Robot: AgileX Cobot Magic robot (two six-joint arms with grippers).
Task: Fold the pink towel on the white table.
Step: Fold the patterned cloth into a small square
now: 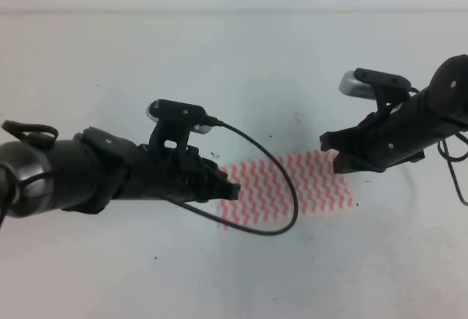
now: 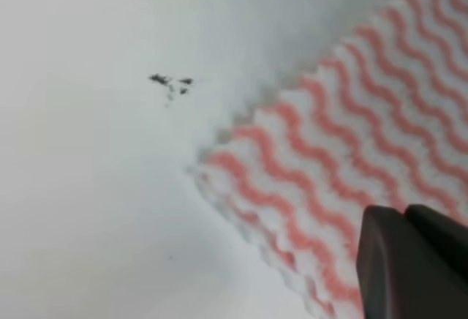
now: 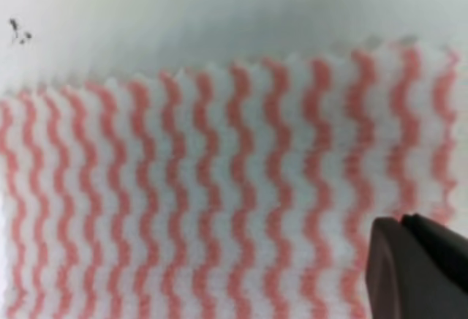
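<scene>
We're at the reach-in step, by our read — no fold made yet. The pink towel (image 1: 292, 187) lies flat on the white table (image 1: 219, 63), just right of centre in the high view, between both arms. Left gripper (image 1: 232, 189) sits at the towel's left edge; right gripper (image 1: 330, 152) is over its far right corner. Wrist views show only one dark finger tip each (image 2: 413, 260) (image 3: 417, 268) above the cloth, so we can't tell whether either pair of jaws is apart or together, and no cloth looks pinched or lifted. Next, prob. each gripper needs to drop onto a corner, pinch just the thin layer — w/o dragging it — then carry that edge across to the opposite side.
</scene>
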